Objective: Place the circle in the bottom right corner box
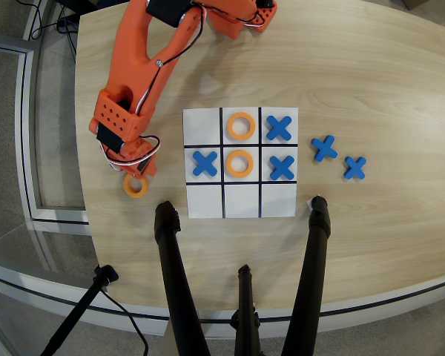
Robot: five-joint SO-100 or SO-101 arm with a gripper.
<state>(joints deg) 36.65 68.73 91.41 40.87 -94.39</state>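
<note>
An orange ring [136, 185] lies on the wooden table left of the board, partly under my orange gripper [137, 175]. The gripper comes down on it from above, and its jaws are hidden by the wrist. The 3x3 board [204, 200] holds two more orange rings, one in the top middle cell [241, 126] and one in the centre cell [239, 163]. Blue X pieces sit in the top right [279, 127], middle left [205, 163] and middle right [282, 167] cells. The bottom right corner cell [279, 200] is bare white.
Two loose blue X pieces [325, 148] [354, 167] lie right of the board. Black tripod legs [170, 274] [316, 252] rise at the board's front corners, with a third [243, 311] between them. The table's curved edge [85, 215] runs close on the left.
</note>
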